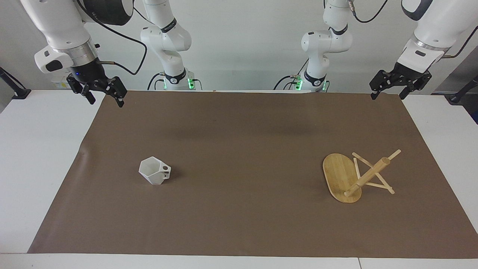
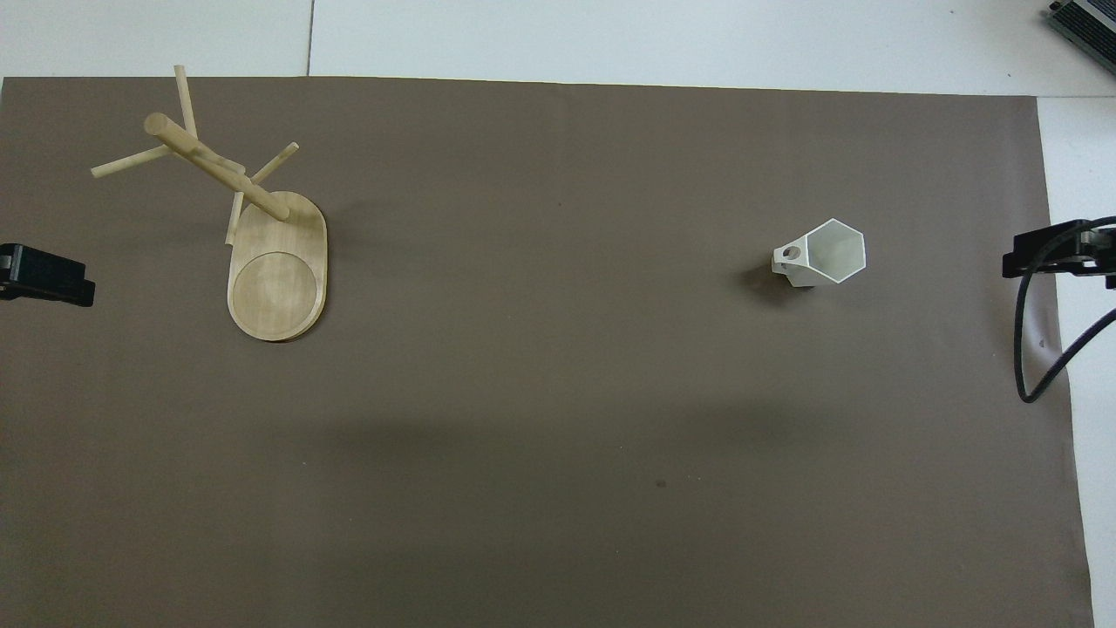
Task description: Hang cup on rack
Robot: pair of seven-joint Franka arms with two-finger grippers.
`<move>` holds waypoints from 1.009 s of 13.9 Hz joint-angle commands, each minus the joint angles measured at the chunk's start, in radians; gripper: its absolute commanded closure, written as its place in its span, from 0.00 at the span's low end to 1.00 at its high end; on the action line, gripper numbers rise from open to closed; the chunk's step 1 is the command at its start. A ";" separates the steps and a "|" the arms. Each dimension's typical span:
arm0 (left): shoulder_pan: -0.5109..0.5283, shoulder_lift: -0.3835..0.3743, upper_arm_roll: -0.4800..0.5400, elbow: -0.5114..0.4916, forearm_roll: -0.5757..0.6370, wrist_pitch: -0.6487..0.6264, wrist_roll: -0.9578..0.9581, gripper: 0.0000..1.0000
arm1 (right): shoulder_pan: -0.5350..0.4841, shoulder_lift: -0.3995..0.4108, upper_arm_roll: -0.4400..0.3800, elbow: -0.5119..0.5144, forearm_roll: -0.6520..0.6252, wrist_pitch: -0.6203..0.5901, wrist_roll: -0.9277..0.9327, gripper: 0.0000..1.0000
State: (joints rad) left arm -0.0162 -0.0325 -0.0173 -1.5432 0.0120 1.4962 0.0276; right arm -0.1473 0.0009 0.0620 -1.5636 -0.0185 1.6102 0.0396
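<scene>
From the facing camera I see the cup [image 1: 155, 170] standing upright on the brown mat [image 1: 239, 209], its handle with the round hole turned toward the rack [image 1: 356, 178], well apart from it and toward the right arm's end of the table. The rack is standing upright, its oval base flat on the mat and its post rising from it with the peg sticks up off the mat, toward the left arm's end. Measured from the cup, the right gripper [image 1: 105, 98] hangs up in the air over the mat's edge at the robots' end, on the side away from the rack, its two black fingers spread apart and holding nothing. The left gripper [image 1: 388, 93] hangs over the mat's corner at the robots' end, above and past the rack as seen from the cup, fingers likewise apart and empty. Both arms wait. Switching to the overhead camera, I see the cup [image 2: 828, 254] with its hexagonal mouth open upward and its handle pointing toward the rack [image 2: 253, 235]. The rack's base faces the camera, showing its round inset, and the post appears to lean away from the cup and away from the robots. Only a black tip of the left gripper [image 2: 45, 276] shows at the frame's edge beside the rack, and a black tip of the right gripper [image 2: 1051, 253] with a looping cable [image 2: 1033, 366] shows at the edge just past the cup.
</scene>
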 commanded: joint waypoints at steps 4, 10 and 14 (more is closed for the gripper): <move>0.004 -0.026 -0.003 -0.031 0.014 0.009 -0.012 0.00 | -0.003 -0.007 0.004 -0.009 0.003 -0.004 0.019 0.00; 0.002 -0.026 -0.004 -0.031 0.014 0.009 -0.011 0.00 | -0.003 -0.009 0.004 -0.009 0.003 -0.015 0.016 0.00; 0.004 -0.026 -0.004 -0.031 0.014 0.009 -0.011 0.00 | -0.003 -0.009 0.004 -0.009 0.003 -0.015 0.016 0.00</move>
State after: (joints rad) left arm -0.0162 -0.0325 -0.0174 -1.5432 0.0120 1.4962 0.0276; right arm -0.1473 0.0009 0.0619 -1.5640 -0.0185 1.6102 0.0396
